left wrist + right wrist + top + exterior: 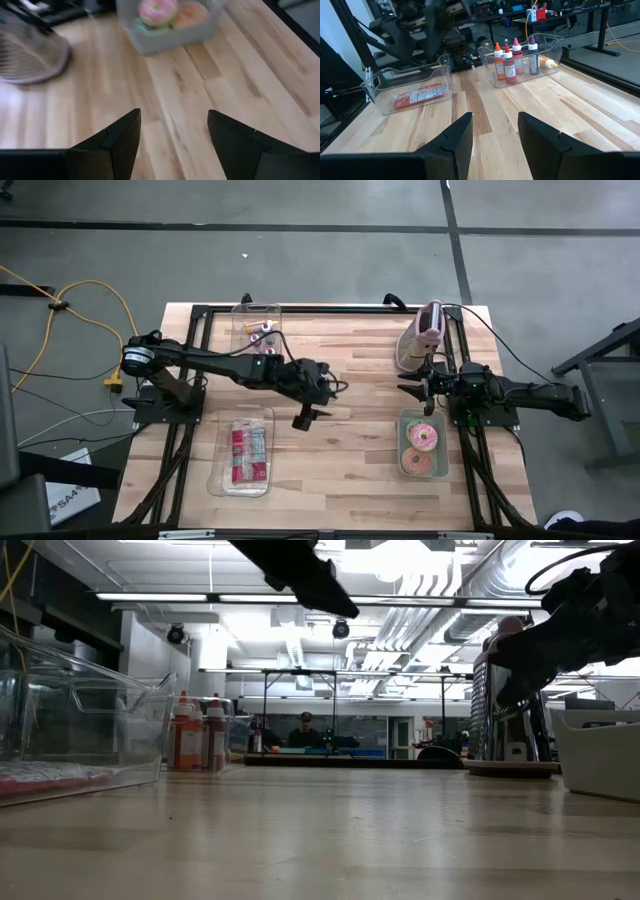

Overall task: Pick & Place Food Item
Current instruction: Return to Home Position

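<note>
High view: the left claw (322,402) hung over the middle of the bench (350,480), partly open and holding nothing. The right claw (415,394) was at the bench's right side, just beside the far end of the gray bin (442,465), also parted and empty. Inside the bin lay the pink donut (423,436) and the orange donut (414,461), side by side. A clear tray (215,480) holding red packets (245,452) stood on the left side. A second clear tray (245,310) with bottles (262,332) stood at the far edge, and a pink object (425,335) stood at the far right.

Low view: both claws hung above the bench, touching nothing. A person (305,730) sat far off in the room behind.

Left wrist view: the fingers (120,145) stood well apart with only bare wood between them. The bin with both donuts lay ahead.

Right wrist view: this claw was partly open with nothing gripped, and both trays lay ahead of it.
</note>
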You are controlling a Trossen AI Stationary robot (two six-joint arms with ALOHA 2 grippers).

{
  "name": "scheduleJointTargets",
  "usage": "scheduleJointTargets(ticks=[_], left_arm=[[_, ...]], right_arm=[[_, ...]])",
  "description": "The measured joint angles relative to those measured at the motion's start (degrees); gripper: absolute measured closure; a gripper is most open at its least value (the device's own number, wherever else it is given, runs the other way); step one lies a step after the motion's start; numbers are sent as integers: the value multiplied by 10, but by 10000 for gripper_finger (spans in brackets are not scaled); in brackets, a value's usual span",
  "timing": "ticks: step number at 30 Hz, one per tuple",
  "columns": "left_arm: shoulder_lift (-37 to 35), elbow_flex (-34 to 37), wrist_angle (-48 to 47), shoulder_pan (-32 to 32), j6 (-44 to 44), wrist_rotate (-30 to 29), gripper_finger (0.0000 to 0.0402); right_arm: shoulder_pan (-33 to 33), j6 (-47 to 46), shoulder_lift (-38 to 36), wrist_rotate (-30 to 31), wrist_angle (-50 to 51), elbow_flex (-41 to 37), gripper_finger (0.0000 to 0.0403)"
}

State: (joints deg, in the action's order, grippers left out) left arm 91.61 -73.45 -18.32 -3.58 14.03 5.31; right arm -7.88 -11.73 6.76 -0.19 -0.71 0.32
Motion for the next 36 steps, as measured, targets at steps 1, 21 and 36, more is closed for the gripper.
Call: scheduleJointTargets(ticks=[1, 21, 36], left_arm=[[0, 0, 12, 5, -4, -3, 179], [-40, 0, 26, 113, -34, 30, 179], [-200, 139, 72, 157, -21, 44, 179]], right_arm=[[0, 0, 0, 0, 0, 0, 256], [0, 0, 1, 0, -2, 0, 256], [0, 0, 5, 0, -3, 0, 256]])
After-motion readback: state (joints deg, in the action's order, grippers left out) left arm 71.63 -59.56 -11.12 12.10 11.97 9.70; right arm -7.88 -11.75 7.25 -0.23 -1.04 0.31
